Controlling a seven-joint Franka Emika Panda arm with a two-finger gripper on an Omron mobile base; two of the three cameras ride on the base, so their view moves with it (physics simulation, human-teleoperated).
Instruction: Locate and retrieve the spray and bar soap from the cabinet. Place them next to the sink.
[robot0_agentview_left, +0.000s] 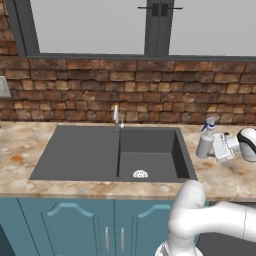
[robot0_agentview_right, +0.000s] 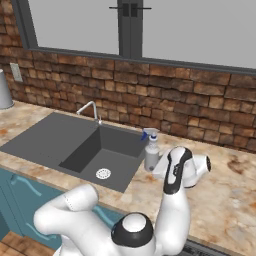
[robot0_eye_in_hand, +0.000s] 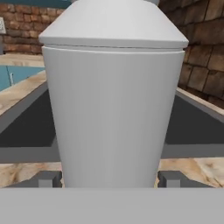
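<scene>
Upright between the fingers (robot0_eye_in_hand: 48, 179), spray (robot0_eye_in_hand: 114, 105) stands on the counter (robot0_agentview_left: 30, 145) beside the sink (robot0_agentview_left: 85, 152); gripper (robot0_eye_in_hand: 109, 179) closed against its sides.

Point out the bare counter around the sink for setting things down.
Free: counter left of the sink, and the strip between faucet and brick wall. Crowded: right of the sink, where the spray stands at the rim with the gripper on it.

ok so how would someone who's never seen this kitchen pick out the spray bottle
Start at the dark grey sink set in the marbled counter under the brick wall. On the counter just past the sink's right rim stands the spray, upright, with the gripper at its side. It is a pale cylinder with a blue trigger nozzle.
</scene>
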